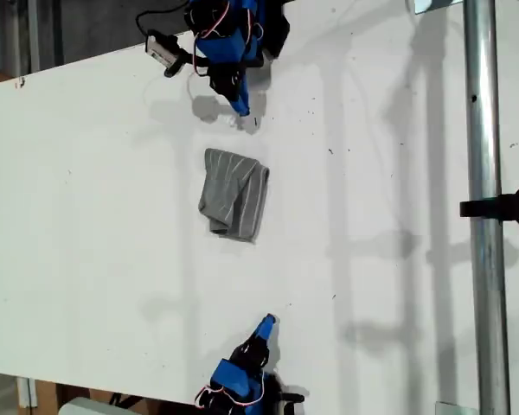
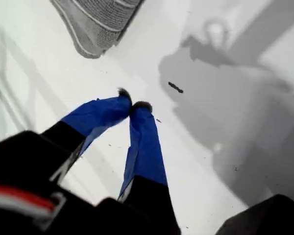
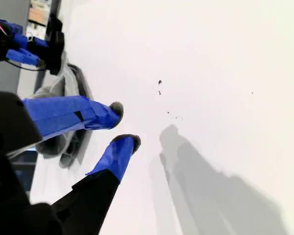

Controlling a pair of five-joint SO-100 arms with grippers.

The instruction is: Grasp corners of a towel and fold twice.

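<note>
In the exterior view, the towel (image 1: 233,194) lies in a small folded bundle near the middle of the white tabletop (image 1: 86,216), and nothing is touching it. My first tool (image 1: 242,110) points down from the top edge of this view, near the towel's top end but apart from it. My second tool (image 1: 268,322) sits at the bottom edge of this view, well apart from the towel. A metal pole (image 1: 480,207) runs up the exterior view's right. In the first wrist view, my first tool (image 2: 133,105) has its two blue fingers (image 2: 144,142) pressed tip to tip, with nothing between them (just bare tabletop below). A rounded striped corner (image 2: 88,46) of the towel shows beyond the tips. In the second wrist view, my second tool (image 3: 123,125) is a little way open and holds nothing.
</note>
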